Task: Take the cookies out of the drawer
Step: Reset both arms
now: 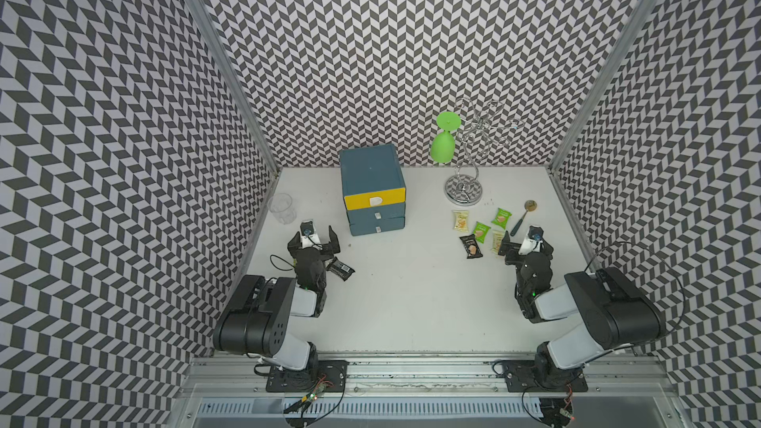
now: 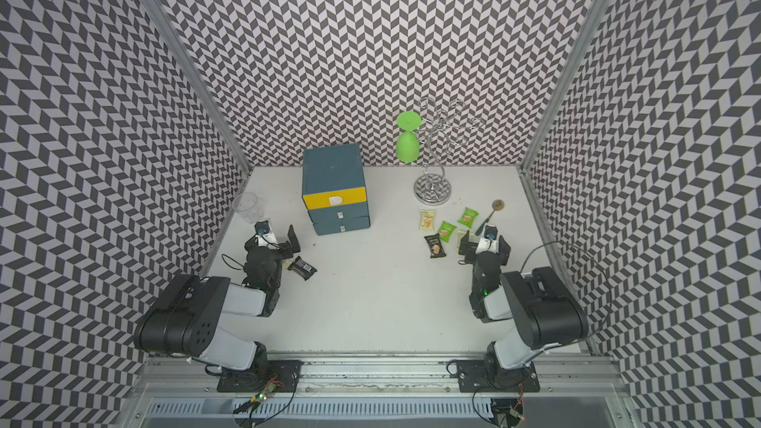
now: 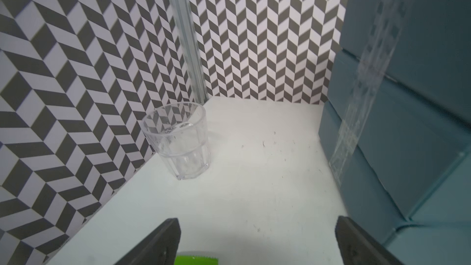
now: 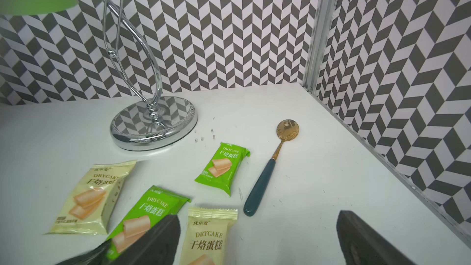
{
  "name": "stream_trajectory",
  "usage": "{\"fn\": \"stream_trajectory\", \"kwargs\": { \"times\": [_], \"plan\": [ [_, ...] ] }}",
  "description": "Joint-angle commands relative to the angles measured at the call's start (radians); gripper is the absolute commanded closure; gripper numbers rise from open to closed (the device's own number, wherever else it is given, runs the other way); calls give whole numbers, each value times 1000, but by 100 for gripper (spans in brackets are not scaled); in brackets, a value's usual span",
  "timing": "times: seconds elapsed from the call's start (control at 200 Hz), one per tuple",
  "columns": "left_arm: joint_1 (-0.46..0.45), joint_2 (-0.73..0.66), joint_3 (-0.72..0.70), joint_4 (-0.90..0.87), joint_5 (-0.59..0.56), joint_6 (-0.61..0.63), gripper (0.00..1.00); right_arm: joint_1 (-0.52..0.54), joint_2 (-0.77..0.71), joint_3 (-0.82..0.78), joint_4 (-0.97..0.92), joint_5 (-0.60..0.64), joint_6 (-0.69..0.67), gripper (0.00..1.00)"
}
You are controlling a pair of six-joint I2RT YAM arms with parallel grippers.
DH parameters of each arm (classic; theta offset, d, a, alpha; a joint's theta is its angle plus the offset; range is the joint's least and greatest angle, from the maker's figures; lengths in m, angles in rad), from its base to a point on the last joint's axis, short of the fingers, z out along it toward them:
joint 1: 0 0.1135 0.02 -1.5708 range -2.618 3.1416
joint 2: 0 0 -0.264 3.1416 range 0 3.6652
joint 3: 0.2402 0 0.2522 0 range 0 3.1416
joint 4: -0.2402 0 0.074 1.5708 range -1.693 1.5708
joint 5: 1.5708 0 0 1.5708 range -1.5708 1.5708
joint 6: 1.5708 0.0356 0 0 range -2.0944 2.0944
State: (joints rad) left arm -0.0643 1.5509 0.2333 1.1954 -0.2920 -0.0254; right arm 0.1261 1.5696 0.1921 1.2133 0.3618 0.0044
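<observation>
Looking mostly done: the blue drawer unit (image 1: 372,183) at upper centre seems shut, its inside unseen, and the left gripper (image 1: 313,236) and right gripper (image 1: 527,242) both sit spread wide, empty. The cookies (image 1: 479,230) lie on the table (image 1: 412,302) at centre-right: five flat sealed packets, green, cream and black, with a tan biscuit print. Another black packet (image 1: 341,268) lies lower left of the unit, and a green packet (image 3: 196,259) shows at the left wrist view's bottom edge.

Left gripper (image 3: 257,228) and right gripper (image 4: 257,221) both wide open, arms folded low.
</observation>
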Motion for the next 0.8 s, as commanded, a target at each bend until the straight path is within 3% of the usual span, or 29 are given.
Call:
{"fn": "stream_trajectory", "kwargs": {
  "times": [0.0, 0.06, 0.12, 0.19, 0.25, 0.791],
  "plan": [
    [24, -21, 21, 3, 67, -36, 0, -39, -32, 62, 43, -67, 25, 0],
    [25, 19, -5, 129, 62, -13, 0, -40, -23, 52, 83, -64, 27, 0],
    [24, -21, 18, 14, 66, -33, 0, -40, -16, 43, 111, -65, 23, 0],
    [23, 8, -2, 102, 60, -15, 0, -40, -11, 38, 132, -66, 20, 0],
    [24, -17, 15, 29, 63, -28, 0, -40, -8, 38, 146, -67, 19, 0],
    [20, -9, 11, 51, 57, -19, 0, -41, 3, 38, 166, -67, 15, 1]
  ]
}}
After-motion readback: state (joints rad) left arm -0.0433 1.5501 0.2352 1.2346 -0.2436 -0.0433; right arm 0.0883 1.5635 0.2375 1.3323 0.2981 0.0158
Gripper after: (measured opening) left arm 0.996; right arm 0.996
